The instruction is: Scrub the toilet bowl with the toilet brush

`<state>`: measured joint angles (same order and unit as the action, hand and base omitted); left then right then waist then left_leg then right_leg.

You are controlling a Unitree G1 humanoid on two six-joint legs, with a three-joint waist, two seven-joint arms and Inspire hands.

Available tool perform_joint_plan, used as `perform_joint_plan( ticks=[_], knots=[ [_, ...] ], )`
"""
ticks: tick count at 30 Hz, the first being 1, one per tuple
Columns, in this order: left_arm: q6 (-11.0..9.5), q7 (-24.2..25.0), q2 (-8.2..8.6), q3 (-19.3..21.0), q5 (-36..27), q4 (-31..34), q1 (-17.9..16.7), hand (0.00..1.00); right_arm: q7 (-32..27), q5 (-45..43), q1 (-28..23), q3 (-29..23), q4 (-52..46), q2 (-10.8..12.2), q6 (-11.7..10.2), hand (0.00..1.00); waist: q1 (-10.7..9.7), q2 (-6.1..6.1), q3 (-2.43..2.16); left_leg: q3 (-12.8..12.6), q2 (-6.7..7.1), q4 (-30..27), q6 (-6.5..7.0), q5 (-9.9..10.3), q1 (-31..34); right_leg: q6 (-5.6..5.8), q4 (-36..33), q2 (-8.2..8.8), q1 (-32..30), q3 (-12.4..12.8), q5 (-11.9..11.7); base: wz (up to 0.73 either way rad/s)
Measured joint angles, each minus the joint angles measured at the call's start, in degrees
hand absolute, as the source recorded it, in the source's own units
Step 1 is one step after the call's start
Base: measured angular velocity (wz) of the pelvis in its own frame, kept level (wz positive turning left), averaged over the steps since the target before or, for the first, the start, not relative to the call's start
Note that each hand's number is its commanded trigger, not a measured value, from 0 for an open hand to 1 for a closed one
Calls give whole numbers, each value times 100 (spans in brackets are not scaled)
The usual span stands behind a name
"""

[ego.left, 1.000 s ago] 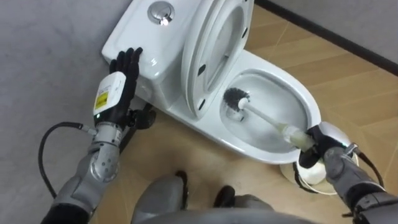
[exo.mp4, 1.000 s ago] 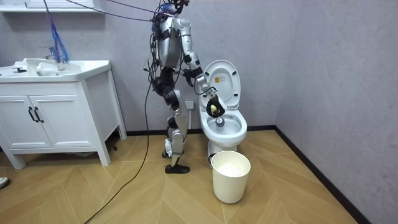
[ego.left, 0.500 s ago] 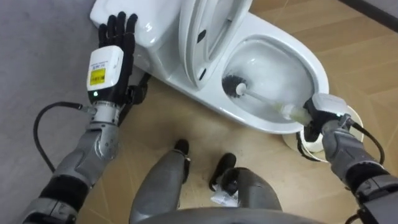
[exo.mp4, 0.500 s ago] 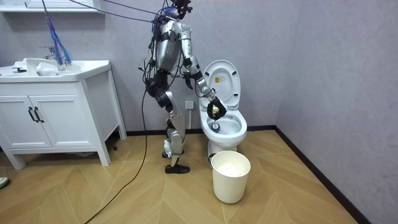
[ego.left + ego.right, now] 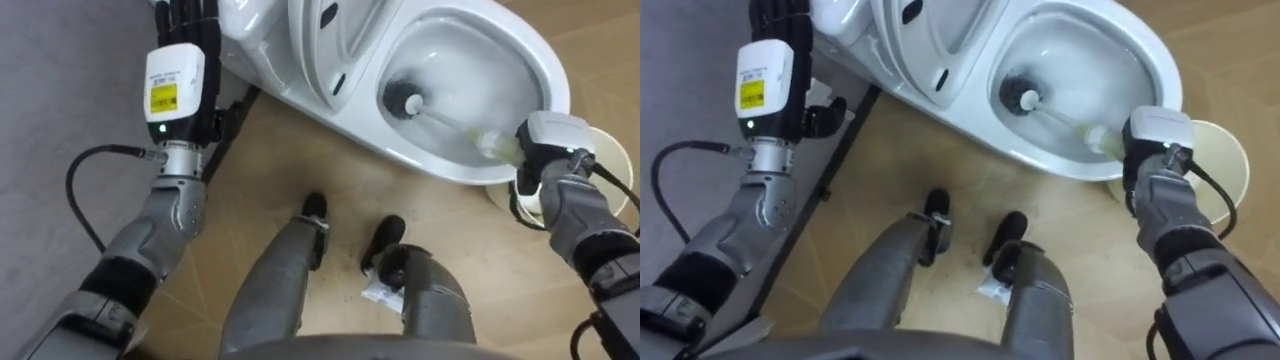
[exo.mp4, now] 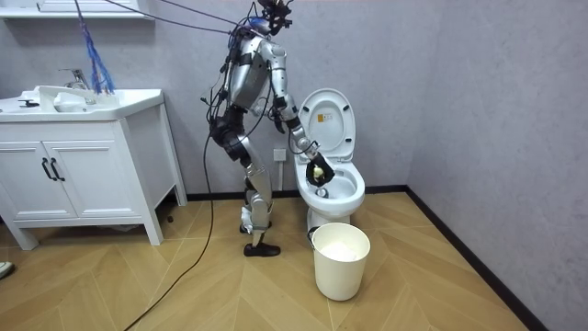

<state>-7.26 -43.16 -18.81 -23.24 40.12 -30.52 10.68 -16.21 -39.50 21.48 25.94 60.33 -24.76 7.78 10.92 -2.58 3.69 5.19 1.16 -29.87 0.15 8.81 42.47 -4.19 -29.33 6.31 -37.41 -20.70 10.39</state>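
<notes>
The white toilet (image 5: 548, 78) stands with its lid and seat (image 5: 330, 45) raised. A toilet brush with a dark head (image 5: 402, 97) and a white handle (image 5: 455, 125) reaches down into the bowl, its head against the inner wall on the side nearest the lid. My right hand (image 5: 545, 150) is at the bowl's front rim, shut on the end of the handle. My left hand (image 5: 180, 60) is held up flat with straight fingers beside the tank (image 5: 245, 30). In the room view I stand bent forward at the toilet (image 6: 333, 188).
A white bucket (image 6: 341, 260) stands on the wood floor in front of the toilet; its rim (image 5: 612, 165) shows just behind my right hand. A white vanity cabinet (image 6: 83, 170) stands at the room view's left. A grey wall is behind the toilet.
I have leaned further over the toilet, so the whole view has shifted and more of my legs now shows. The brush stays in the bowl with my right hand on it; the left hand stays raised.
</notes>
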Motion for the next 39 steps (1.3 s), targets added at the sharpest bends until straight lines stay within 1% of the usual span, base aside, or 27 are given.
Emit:
perform_joint_plan(
  ticks=[1,2,4,6,8,11,12,14,15,17,18,19,20,22,23,25,28,31,33,34,35,36,37,38,39],
  knots=[
    [49,-22,7,-15,0,12,-9,0,-22,93,17,-4,3,15,8,100,1,4,1,-50,22,-1,2,0,7,-5,-80,59,-83,33,50,-6],
    [86,-62,27,-10,4,26,-4,0,-38,138,67,-11,3,50,44,100,8,-1,-1,-84,33,-10,6,-4,60,-5,-157,73,-190,99,65,-8],
    [102,-148,43,20,4,34,12,0,-57,136,163,-12,-4,60,60,100,13,-3,-3,-104,31,-39,-2,-29,162,-16,-246,67,-317,138,65,-7],
    [109,-160,54,44,3,55,-16,0,-64,133,195,-12,-77,107,127,100,37,4,0,-123,4,-83,-8,-25,196,-30,-247,45,-364,169,66,-8],
    [192,-176,52,51,-48,100,1,0,63,102,176,5,-514,138,324,100,26,15,-3,-200,-26,-81,-10,-24,200,-58,-250,50,-405,193,52,-14],
    [227,-275,53,54,-127,108,-3,0,219,40,61,27,-1050,139,559,100,-33,39,-16,-209,-42,-90,-17,-31,238,-72,-252,28,-444,208,42,-5],
    [259,-349,52,90,-125,136,-53,0,307,9,-87,22,-1436,140,689,100,-57,85,-37,-227,-59,-90,-22,-33,265,-76,-238,-6,-482,255,20,-11],
    [337,-389,52,219,-123,298,-257,0,453,-152,-492,-16,-2247,140,860,100,-153,164,-88,-297,-95,-89,-23,-29,265,-84,-235,-41,-507,321,-8,-17],
    [362,-389,53,246,-123,355,-314,0,482,-159,-590,-36,-2425,138,880,100,-177,179,-98,-333,-105,-86,-22,-28,259,-86,-236,-41,-506,324,-14,-15],
    [490,-423,60,269,-128,531,-464,0,532,-168,-1053,-45,-3284,118,1114,100,-248,194,-113,-385,-140,-79,-16,-25,250,-88,-205,-79,-505,363,-53,-13],
    [516,-444,65,269,-128,565,-488,0,536,-163,-1146,-47,-3465,118,1162,100,-250,192,-114,-397,-154,-78,-16,-25,250,-90,-182,-99,-505,381,-74,-20],
    [539,-502,79,271,-128,645,-560,0,576,-160,-1290,-85,-3776,143,1266,100,-250,186,-118,-420,-188,-77,-17,-24,251,-96,-114,-148,-503,423,-134,-23],
    [551,-543,122,269,-133,716,-623,0,619,-150,-1421,-135,-4048,153,1352,100,-266,179,-123,-445,-200,-77,-18,-23,251,-102,-101,-155,-506,432,-153,-20],
    [559,-550,168,248,-133,790,-708,0,710,-159,-1581,-209,-4363,177,1394,100,-289,192,-136,-492,-218,-86,-16,-22,228,-98,-115,-170,-507,484,-167,-14],
    [571,-557,170,244,-129,839,-786,0,754,-178,-1651,-262,-4528,236,1428,100,-302,195,-167,-523,-241,-88,-17,-21,221,-107,-91,-195,-506,507,-186,-15],
    [604,-567,174,216,-123,859,-832,0,799,-353,-1782,-264,-4757,273,1475,100,-337,175,-201,-523,-252,-91,-26,-28,217,-119,-91,-231,-505,510,-196,-5],
    [699,-588,172,174,-126,859,-924,0,960,-579,-1913,-269,-4994,290,1488,100,-414,177,-208,-535,-254,-84,-47,-42,180,-136,-143,-207,-505,544,-192,-1],
    [715,-574,170,96,-187,789,-911,0,1019,-578,-1906,-261,-4958,278,1488,100,-418,178,-207,-538,-239,-38,-73,-60,108,-150,-158,-200,-489,585,-181,-1],
    [715,-523,135,62,-227,771,-910,0,984,-584,-1810,-244,-4692,262,1408,100,-437,179,-206,-536,-238,-27,-83,-66,72,-172,-179,-182,-456,555,-154,5],
    [712,-512,133,39,-240,675,-888,0,917,-556,-1667,-243,-4287,253,1269,100,-445,181,-205,-532,-237,-23,-89,-70,74,-177,-196,-158,-452,512,-128,17],
    [711,-483,124,4,-245,558,-746,0,852,-464,-1483,-210,-3811,253,1129,100,-460,196,-195,-513,-224,-12,-89,-93,80,-190,-236,-128,-452,473,-107,19],
    [707,-463,122,-24,-244,500,-687,0,813,-379,-1374,-197,-3563,258,1059,100,-458,202,-191,-489,-216,-14,-95,-99,83,-194,-248,-119,-452,460,-98,21],
    [692,-428,118,-50,-251,451,-610,0,710,-265,-1156,-160,-3102,217,877,100,-457,199,-183,-454,-202,-27,-99,-113,106,-200,-267,-87,-453,400,-83,20],
    [650,-354,83,-55,-250,451,-535,0,613,-106,-915,-108,-2625,137,665,100,-447,209,-139,-427,-179,-76,-100,-115,123,-181,-355,-43,-467,365,-20,20],
    [617,-327,41,-78,-253,452,-495,0,578,28,-766,-54,-2382,86,573,100,-438,231,-114,-420,-163,-102,-99,-112,132,-159,-412,-21,-484,362,25,20]
  ],
)
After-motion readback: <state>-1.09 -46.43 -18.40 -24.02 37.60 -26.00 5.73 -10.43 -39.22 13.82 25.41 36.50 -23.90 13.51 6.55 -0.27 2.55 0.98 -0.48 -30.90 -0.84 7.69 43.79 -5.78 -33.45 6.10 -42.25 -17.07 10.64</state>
